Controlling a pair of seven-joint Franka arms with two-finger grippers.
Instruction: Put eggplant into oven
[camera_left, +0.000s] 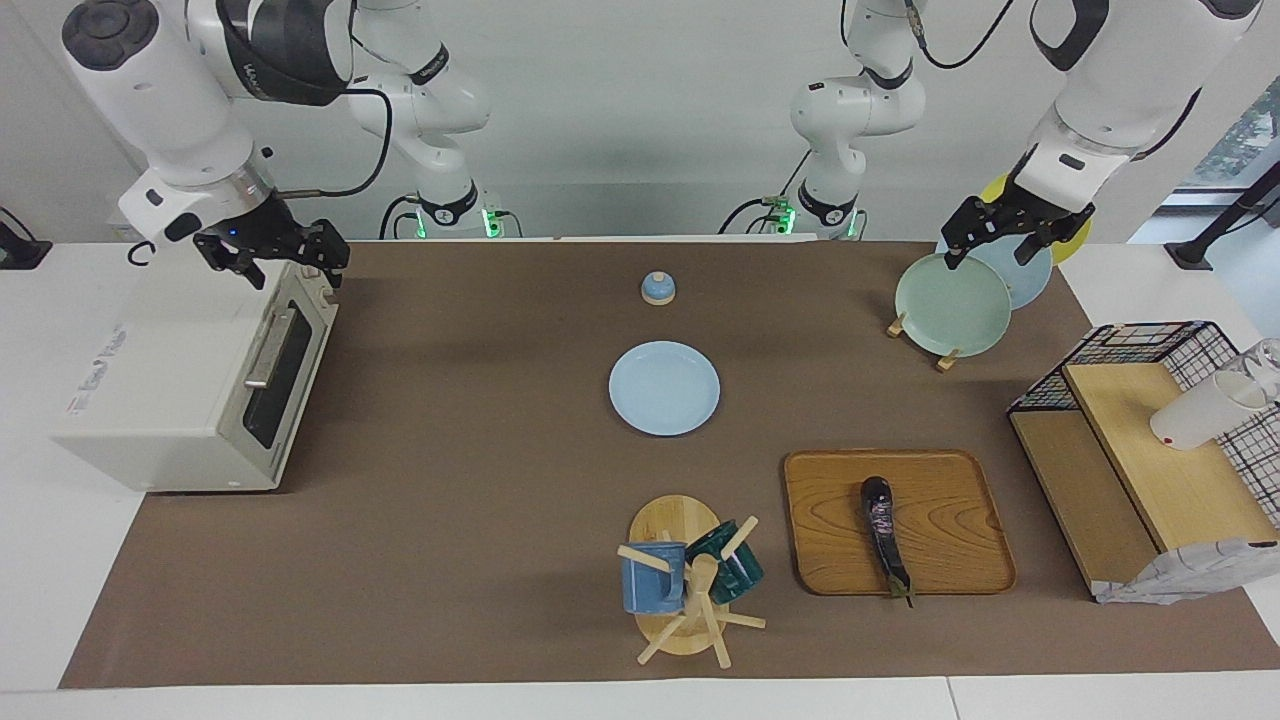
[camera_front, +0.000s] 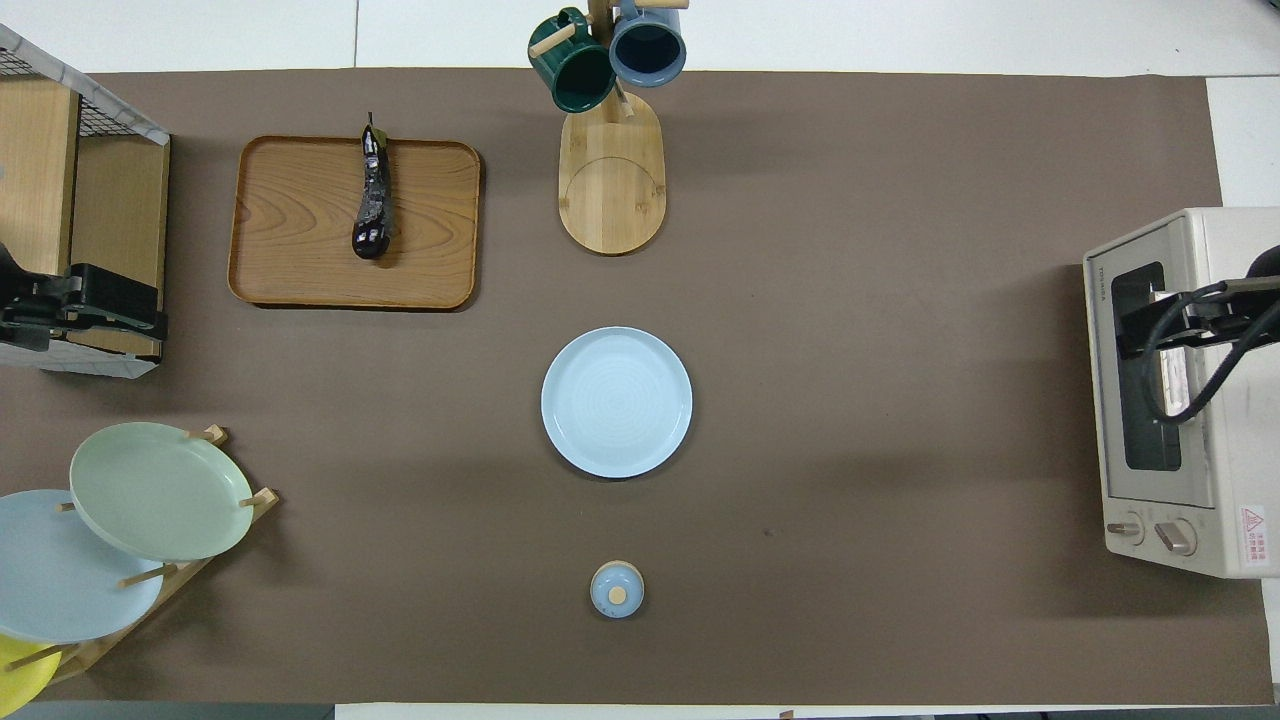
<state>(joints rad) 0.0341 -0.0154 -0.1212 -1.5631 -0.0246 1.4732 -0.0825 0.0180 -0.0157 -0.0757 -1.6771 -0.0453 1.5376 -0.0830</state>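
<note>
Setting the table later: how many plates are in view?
4. One light blue plate lies flat mid-table; green, blue and yellow plates stand in the rack near the robots. None seem hidden.

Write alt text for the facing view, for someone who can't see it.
An eggplant lies on a wooden tray toward the left arm's end of the table; the oven, door shut, stands at the right arm's end. Both end effectors are open: right over the oven, left near the wire-and-wood shelf.

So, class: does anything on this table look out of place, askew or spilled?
Little stands out. The eggplant lies slantwise on the wooden tray, its stem tip poking over the tray's rim. A white cup stands upright on the wire-and-wood shelf. Nothing looks spilled.
</note>
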